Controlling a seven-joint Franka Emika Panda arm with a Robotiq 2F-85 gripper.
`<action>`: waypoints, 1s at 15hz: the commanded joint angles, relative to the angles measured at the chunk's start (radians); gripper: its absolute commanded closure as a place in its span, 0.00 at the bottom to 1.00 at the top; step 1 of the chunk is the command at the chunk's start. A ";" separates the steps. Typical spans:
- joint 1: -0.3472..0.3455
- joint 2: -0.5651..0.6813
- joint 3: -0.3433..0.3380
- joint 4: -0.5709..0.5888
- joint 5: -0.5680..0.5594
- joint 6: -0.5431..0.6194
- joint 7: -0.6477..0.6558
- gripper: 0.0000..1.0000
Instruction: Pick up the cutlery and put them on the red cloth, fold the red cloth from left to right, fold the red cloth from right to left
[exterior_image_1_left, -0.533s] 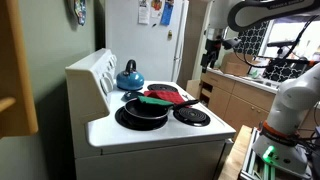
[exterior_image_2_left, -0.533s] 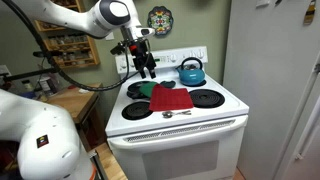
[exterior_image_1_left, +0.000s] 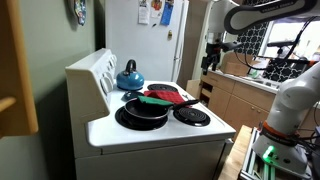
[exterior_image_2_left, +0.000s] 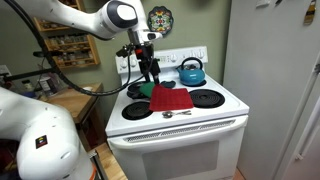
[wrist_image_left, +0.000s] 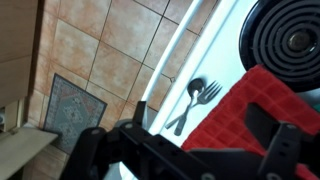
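The gripper (exterior_image_2_left: 150, 74) hangs above the front of the stove (exterior_image_2_left: 215, 112), fingers pointing down. In the wrist view its jaws stand wide apart with nothing between them. Below it in that view lies the cutlery (wrist_image_left: 192, 102) — a fork and a spoon side by side on the white front strip of the stovetop, just beside the edge of the red cloth (wrist_image_left: 250, 118). In both exterior views the red cloth (exterior_image_2_left: 170, 98) lies in the middle of the stovetop between the burners, and a flat green piece (exterior_image_2_left: 142, 90) sits next to it. A black frying pan (exterior_image_1_left: 141, 113) rests on a burner — the blue kettle (exterior_image_2_left: 190, 71) stands at the back.
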 joint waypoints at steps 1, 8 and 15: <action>-0.039 0.043 -0.097 -0.075 0.022 0.071 0.038 0.00; -0.067 0.144 -0.181 -0.124 0.052 0.246 0.013 0.00; -0.065 0.211 -0.196 -0.119 0.089 0.329 0.020 0.00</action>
